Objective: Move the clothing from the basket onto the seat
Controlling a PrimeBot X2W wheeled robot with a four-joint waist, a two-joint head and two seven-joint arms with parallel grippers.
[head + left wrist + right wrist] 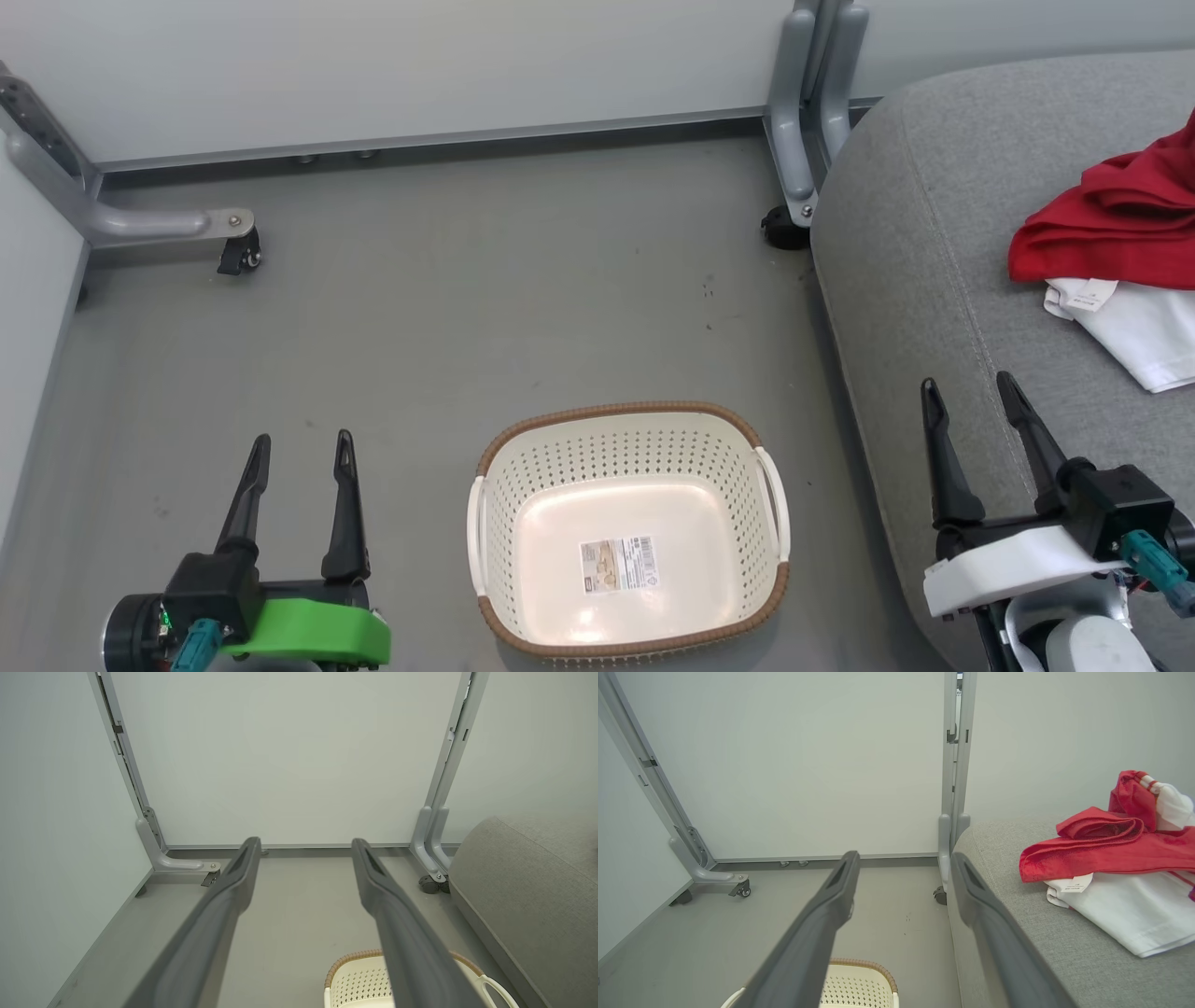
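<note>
1. Basket (pixel 616 411): upright on the grey floor (pixel 467 299), low in the middle of the head view, between the two claws. Cream perforated walls, brown woven-look rim, a white handle on each side.
2. Paper label (pixel 618 565): flat on the basket's bare bottom, in plain sight.
3. Clothing (pixel 1111 224): on the seat (pixel 896 233), at the right edge of the head view, well apart from the basket. Red fabric bunched in soft folds, lying partly over a white piece with a small tag (pixel 1088 294) at its near corner.
4. Seen from the right wrist: more red-and-white fabric heaped behind the red folds, with thin red stripes near its top.
5. Seat: a large grey woven cushion with a rounded edge and a stitched seam, just beside the basket on its right and far bigger than it.
6. Left claw (pixel 303 437): spread wide and gripping nothing. Fingers pointing forward over the floor, left of the basket and clear of it.
7. Right claw (pixel 965 380): spread wide too, and gripping nothing. Poised over the seat's near left edge, short of the clothing and not touching it.
8. Behind it all: pale wall panels (pixel 420 65) on grey metal legs (pixel 808 121), with a black castor (pixel 782 229) close to the seat's far corner.
</note>
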